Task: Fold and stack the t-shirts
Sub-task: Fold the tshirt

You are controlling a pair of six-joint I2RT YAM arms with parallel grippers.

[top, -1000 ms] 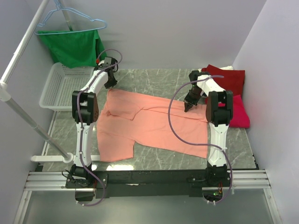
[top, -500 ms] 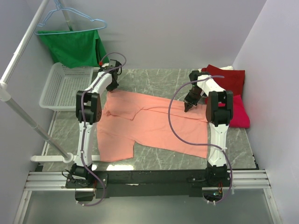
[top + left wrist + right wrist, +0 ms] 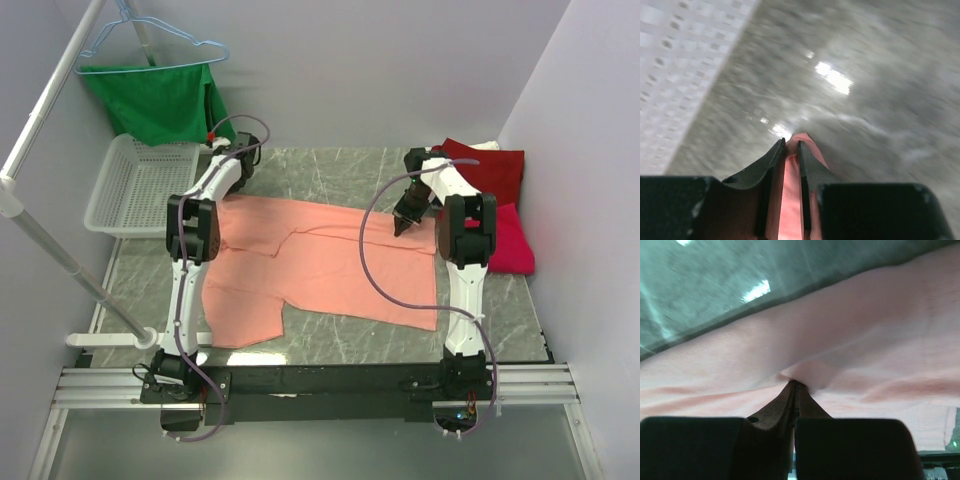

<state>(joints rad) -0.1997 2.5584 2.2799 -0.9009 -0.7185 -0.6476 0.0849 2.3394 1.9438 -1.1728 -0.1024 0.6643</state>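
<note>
Since a second ago your salmon tee (image 3: pixel 320 265) has crept a little: its near-right edge has drawn in toward the middle, and your left arm has shifted slightly along its far hem. It lies spread nearly flat in the middle of the bench (image 3: pixel 330 175), one sleeve side reaching toward you at the left.

Your left pincer (image 3: pixel 791 144) sits at the tee's far-left corner, jaws narrowed to a thin slit with a strip of salmon cloth caught between them. Your right pincer (image 3: pixel 795 384) is clamped fully closed on a small raised pinch of the same cloth, near the far-right part of the tee. Having a pincer near each far corner reads as the set-up for a fold. Once both ends of one hem are gripped, you can lift it evenly and carry it over without the cloth skewing.

Past the right arm, the dark red tee (image 3: pixel 490 170) and crimson tee (image 3: pixel 512 248) are folded against the right wall, likely the stack this one will join. A basket (image 3: pixel 130 190) stands at the bench's far-left corner, right beside your left pincer.
</note>
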